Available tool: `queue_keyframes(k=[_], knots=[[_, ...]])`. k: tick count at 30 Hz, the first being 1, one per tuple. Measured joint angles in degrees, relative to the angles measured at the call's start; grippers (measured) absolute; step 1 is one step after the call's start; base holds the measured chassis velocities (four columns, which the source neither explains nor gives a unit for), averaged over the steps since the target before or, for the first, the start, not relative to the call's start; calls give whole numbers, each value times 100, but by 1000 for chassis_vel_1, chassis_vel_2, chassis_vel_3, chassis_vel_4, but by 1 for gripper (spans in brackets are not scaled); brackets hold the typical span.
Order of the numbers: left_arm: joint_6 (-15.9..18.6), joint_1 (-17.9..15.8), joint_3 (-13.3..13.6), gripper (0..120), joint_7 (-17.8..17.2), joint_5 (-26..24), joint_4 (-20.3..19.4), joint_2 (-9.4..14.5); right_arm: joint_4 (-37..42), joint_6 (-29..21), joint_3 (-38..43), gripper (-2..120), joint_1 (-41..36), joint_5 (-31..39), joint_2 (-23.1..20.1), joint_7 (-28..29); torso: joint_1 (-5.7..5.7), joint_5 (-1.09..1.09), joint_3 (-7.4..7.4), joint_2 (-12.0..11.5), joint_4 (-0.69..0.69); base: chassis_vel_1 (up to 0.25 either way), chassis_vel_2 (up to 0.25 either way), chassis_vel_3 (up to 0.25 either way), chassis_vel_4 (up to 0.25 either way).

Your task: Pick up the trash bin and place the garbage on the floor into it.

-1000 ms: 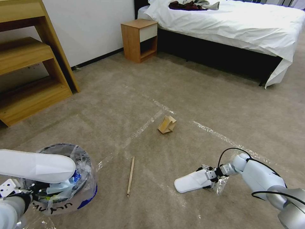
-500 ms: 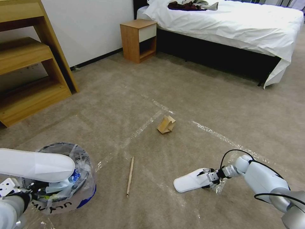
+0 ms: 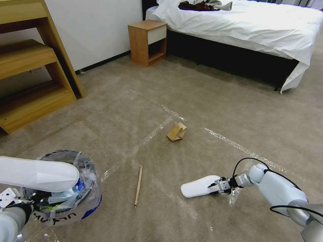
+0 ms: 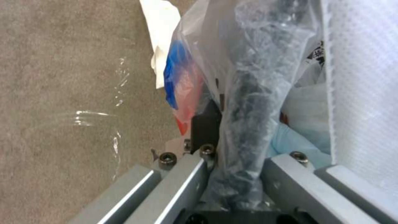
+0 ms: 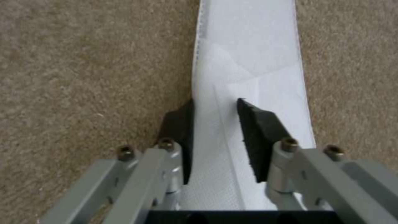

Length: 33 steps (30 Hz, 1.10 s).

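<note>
From the head view, the trash bin (image 3: 67,188) sits low on the robot's left, a white slipper (image 3: 198,186) lying on the carpet. Left wrist: the left hand (image 4: 236,174) grips the bin's rim. Right wrist: the right hand (image 5: 215,137) is closing on the slipper.

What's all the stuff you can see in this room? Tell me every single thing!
trash bin: 1, dark with clear bag, on the carpet, lower left
slipper in bin: 1, white, lying across the bin top
slipper on floor: 1, white, on the carpet, lower right
wooden stick: 1, tan, between bin and floor slipper
cardboard: 1, brown, folded, mid-floor
floor: beige carpet with clear tape strips
nightstand: 1, wood, beside the bed
bed: 1, white sheet
clothes: dark red and grey, on the bed
shelf: 1, wood, left
left gripper: clamped on the bin rim
right gripper: closing on the floor slipper
</note>
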Motion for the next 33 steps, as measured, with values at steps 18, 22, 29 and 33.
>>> queue_keyframes(k=[18,22,29,33], knots=[[-4,40,37,0,0,9,-55,33,397,-5,384,0,-185,1039,-173,36,0,-1,0,0,-1,0,0,0,0],[-4,58,43,0,0,10,-88,12,504,-9,506,0,-202,1316,-219,71,0,-1,0,0,-1,0,0,0,0],[-5,97,75,0,-1,5,-156,-43,1215,-25,949,0,-490,2528,-405,316,0,0,0,0,-1,0,0,0,0],[-7,95,93,0,0,-20,-188,-57,1949,-81,1169,0,-717,3387,-577,595,0,0,0,0,-3,0,0,0,0]])
